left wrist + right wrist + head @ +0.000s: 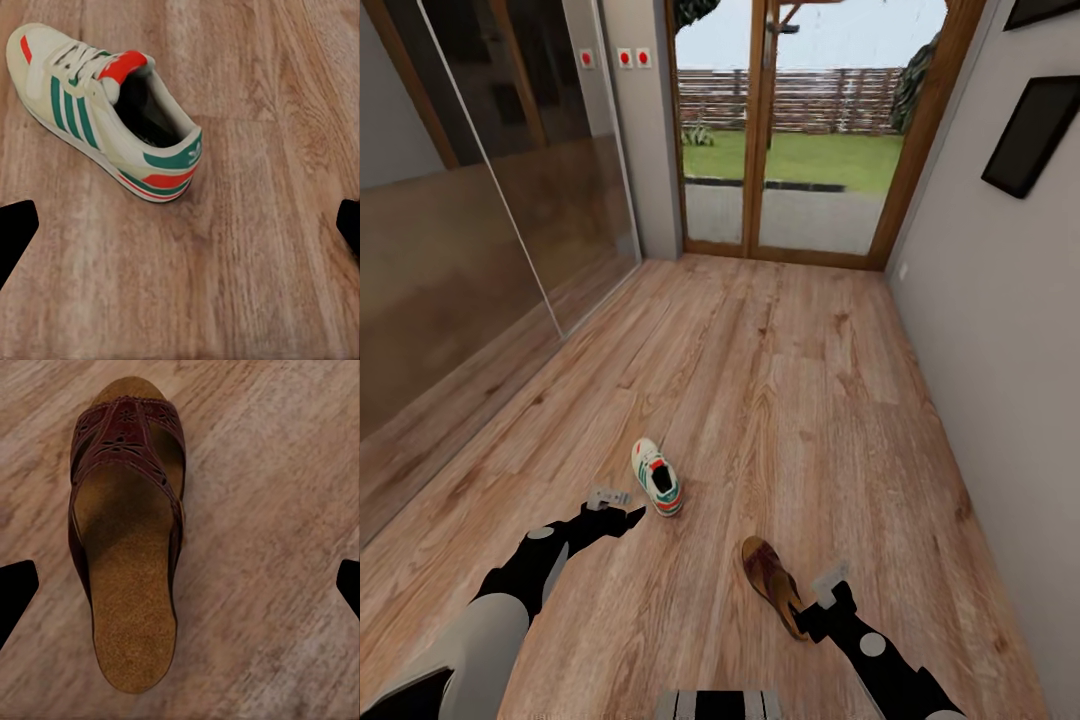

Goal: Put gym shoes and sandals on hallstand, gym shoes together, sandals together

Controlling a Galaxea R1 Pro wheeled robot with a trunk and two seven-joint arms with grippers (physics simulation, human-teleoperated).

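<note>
One gym shoe (657, 477), cream with green stripes and a red tongue, stands on the corridor floor (780, 400). My left gripper (622, 508) hovers just short of its heel, open. In the left wrist view the gym shoe (105, 112) lies beyond the spread fingertips (19, 229) of the left gripper (180, 225). One dark brown sandal (770, 583) lies flat near my right gripper (818, 603), which is open above its heel end. The sandal (127, 547) sits between the wide-apart fingertips (16, 589). The second shoe, second sandal and hallstand are out of view.
Glossy sliding panels (480, 250) line the left side. A grey wall (1000, 350) with dark frames (1032, 135) runs along the right. Wood-framed glass doors (800, 130) close the far end. My base (720, 703) shows at the bottom edge.
</note>
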